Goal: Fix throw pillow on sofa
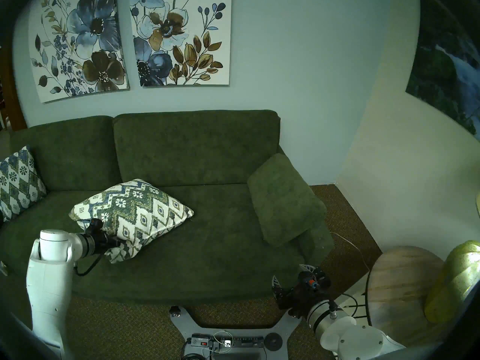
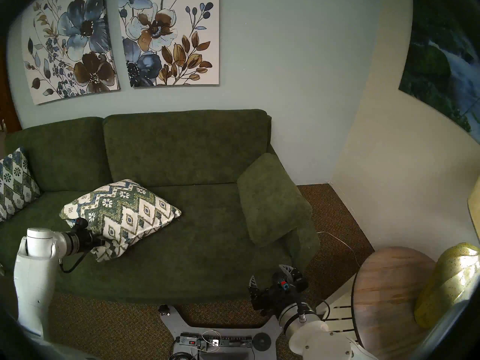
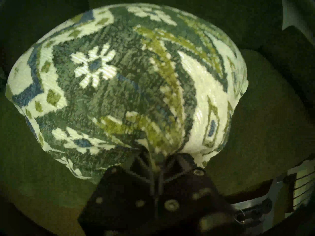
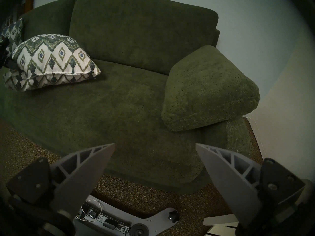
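Judging from the head view, the task is at an early stage: the throw pillow [image 1: 132, 216] has been gripped but not yet set in place. It is found at the lower left of centre in the frame, over the seat of the dark green sofa [image 1: 207, 149], its near corner raised and bunched while the far corner appears to rest on the seat — contact there cannot be confirmed. The left gripper [image 1: 117, 241] is clenched on that near corner; in the left wrist view the woven fabric is seen pinched between the closed fingers at the bottom centre. The right gripper [image 4: 155, 145] is held released and empty at the lower right of the head view, its two fingers spread wide above the sofa's front edge. A second patterned pillow [image 1: 15, 180] is propped at the left edge. What is left, by this reading, is carrying the cushion to the backrest or arm — and standing it neatly before letting go.
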`<state>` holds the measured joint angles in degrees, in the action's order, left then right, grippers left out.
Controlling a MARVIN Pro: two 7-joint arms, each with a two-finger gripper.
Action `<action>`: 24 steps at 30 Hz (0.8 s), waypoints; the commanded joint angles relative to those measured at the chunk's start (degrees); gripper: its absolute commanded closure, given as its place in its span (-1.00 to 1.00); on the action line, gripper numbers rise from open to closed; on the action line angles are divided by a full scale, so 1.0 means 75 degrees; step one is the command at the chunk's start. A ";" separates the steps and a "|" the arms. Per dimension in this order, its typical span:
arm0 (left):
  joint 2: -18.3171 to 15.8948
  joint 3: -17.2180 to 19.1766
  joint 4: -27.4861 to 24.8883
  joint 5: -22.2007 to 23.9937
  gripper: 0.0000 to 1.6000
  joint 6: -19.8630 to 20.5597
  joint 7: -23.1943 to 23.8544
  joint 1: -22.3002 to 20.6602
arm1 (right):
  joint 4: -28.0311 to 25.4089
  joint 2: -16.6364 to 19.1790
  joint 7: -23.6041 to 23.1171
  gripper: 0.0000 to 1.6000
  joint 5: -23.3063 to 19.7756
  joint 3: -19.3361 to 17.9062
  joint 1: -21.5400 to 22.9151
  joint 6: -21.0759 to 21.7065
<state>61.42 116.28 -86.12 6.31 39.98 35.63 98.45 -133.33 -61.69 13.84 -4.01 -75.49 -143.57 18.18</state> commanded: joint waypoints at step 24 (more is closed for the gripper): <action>0.0347 -0.1155 -0.2641 0.1365 1.00 0.2002 -0.0354 -0.2319 | -0.0074 -0.0002 -0.0003 -1.00 0.0007 0.0003 0.0019 -0.0017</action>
<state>61.66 109.15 -102.18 14.84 54.61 36.39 87.04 -133.18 -61.72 13.84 -4.01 -75.48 -143.54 18.17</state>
